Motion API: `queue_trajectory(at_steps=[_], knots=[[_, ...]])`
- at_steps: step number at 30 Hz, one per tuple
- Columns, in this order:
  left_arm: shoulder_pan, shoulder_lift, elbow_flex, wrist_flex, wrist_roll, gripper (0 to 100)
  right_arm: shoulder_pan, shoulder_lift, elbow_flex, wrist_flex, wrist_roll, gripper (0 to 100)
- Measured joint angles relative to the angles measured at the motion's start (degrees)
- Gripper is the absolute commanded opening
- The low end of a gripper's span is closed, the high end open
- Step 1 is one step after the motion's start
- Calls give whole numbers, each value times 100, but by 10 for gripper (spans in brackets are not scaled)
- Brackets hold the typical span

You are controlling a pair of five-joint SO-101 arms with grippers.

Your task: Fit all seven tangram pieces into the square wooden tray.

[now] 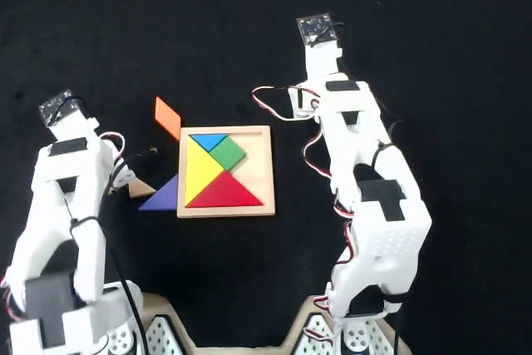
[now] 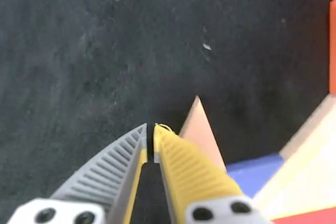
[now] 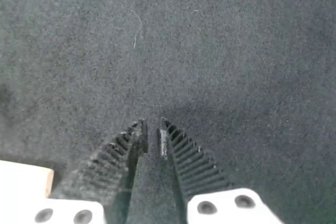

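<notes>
Square wooden tray [image 1: 259, 155] w/ 4 coloured pieces [image 1: 204, 176] on fuzzy black tabletop [image 1: 440, 56]; orange parallelogram [image 1: 168, 116] outside. Ribbed L pincer [image 2: 152, 129] & R pincer [image 3: 152, 129] pressed together.

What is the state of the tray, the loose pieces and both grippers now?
wooden tray: partly filled, four pieces inside
orange piece: outside the tray, flat on the table
dark blue triangle: outside, beside the tray
tan triangle: outside, beside the left gripper
left gripper: shut, empty
right gripper: shut, empty
</notes>
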State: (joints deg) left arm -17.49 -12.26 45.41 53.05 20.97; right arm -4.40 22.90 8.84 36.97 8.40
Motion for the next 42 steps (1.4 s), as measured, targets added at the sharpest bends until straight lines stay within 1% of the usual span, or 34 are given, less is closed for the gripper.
queue_trajectory(at_steps=[4,9,13,19,21,24,28,31,33,35,38,42], knots=[[26,607,-255,-185,0,33,0,0,0,0,0,45],[369,1468,-1002,-202,9,32,0,0,0,0,0,45],[642,1741,-1600,-202,9,32,0,0,0,0,0,45],[1495,1785,-1899,-202,0,32,0,0,0,0,26,45],[1662,1793,-1925,-202,0,29,0,0,0,0,26,45],[1512,1785,-2013,-97,0,29,0,0,0,0,26,45],[730,1248,-2163,387,9,29,0,0,0,0,26,45],[220,668,-2110,958,-70,29,0,0,0,0,26,45],[176,325,-1864,1398,-475,29,0,0,0,0,26,45],[290,141,-1459,1591,-888,29,0,0,0,0,26,45],[396,105,-905,1512,-1336,29,0,0,0,0,26,45],[484,466,-607,1055,-1424,29,0,0,0,0,26,45]])
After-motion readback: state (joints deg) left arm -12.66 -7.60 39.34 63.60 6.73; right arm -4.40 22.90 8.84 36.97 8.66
